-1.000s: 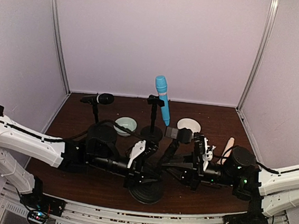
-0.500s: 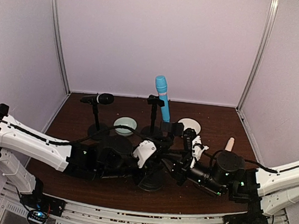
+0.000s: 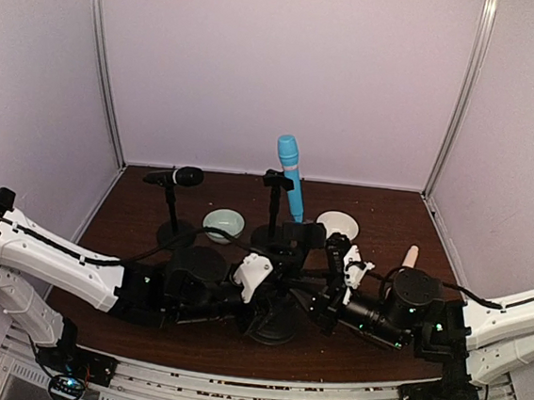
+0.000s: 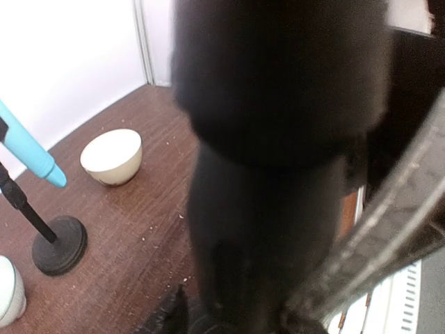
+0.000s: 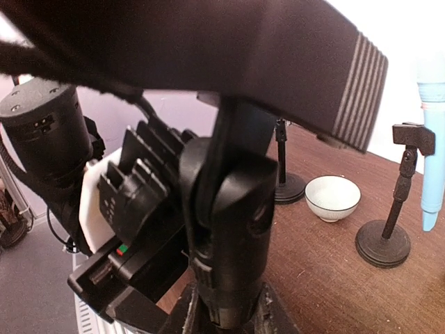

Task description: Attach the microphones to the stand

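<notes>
**A:** Changes over the last second?

**B:** Largest first. Both arms shifted slightly toward 12 o'clock. Third stand moved with them, base slid a little toward 12 o'clock. Left gripper: beside that stand's post. Cannot tell from either view whether the jaws are apart or together. Right gripper: higher up, apparently clamped on the third stand's post, going by its wrist view.

**A:** Meaning for the task?

**B:** Probably an empty stand being set in place for the last microphone. Roughly two thirds done, as a judgement. Next likely a release of the stand, then a reach toward 3 o'clock.

**A:** Counts, by size?

**B:**
- Arms: two.
- Stands: three.
  - left stand at 10 o'clock
  - middle stand at 12 o'clock
  - third stand at 6 o'clock, clip vacant
- Microphones: three.
  - black microphone, clipped near level on the left stand
  - blue microphone, clipped at a tilt on the middle stand
  - cream-beige microphone, loose on the table at 3 o'clock, partly hidden behind the right arm
- Bowls: two.
  - pale green bowl at 11 o'clock
  - white bowl at 1 o'clock
</notes>
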Available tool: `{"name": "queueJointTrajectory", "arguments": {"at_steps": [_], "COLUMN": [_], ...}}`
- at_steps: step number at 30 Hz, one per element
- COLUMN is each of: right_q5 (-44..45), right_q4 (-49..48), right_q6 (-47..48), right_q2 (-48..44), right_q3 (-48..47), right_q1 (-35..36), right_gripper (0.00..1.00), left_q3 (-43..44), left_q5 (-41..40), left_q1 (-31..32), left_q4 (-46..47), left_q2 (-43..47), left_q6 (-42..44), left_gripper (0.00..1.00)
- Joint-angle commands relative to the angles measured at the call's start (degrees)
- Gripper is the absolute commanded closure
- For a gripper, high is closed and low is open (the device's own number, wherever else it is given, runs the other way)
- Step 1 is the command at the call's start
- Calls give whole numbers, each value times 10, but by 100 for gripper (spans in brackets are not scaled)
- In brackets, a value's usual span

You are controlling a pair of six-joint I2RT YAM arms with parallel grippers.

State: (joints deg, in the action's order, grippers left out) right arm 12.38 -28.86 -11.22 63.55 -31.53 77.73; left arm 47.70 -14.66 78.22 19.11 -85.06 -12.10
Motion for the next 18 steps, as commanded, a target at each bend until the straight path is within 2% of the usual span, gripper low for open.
{"name": "queueJointTrajectory", "arguments": {"at_steps": [1,4,9,13,18], "right_q5": [-65,-117,-201,-318,-405], "right_q4": [-21,-27,-57,-106,-139], "right_q6": [43,69,120,135,148], "right_q2": [-15,-13,5,51,121], "right_q3": [2,10,27,34,12], "right_q1": [-10,-23,-56,-110,-169], "right_gripper": [100,100,100,97,96], "left_q3": [-38,-58,-94,-146,-181], "left_q5": [37,49,48,36,22], "left_q1": [1,1,0,1,1], "left_q4": [92,103,67,54,38], "left_q2": [37,61,109,158,206], "left_q6": [1,4,-8,-30,-36], "left_gripper": [50,47,46,46,46]}}
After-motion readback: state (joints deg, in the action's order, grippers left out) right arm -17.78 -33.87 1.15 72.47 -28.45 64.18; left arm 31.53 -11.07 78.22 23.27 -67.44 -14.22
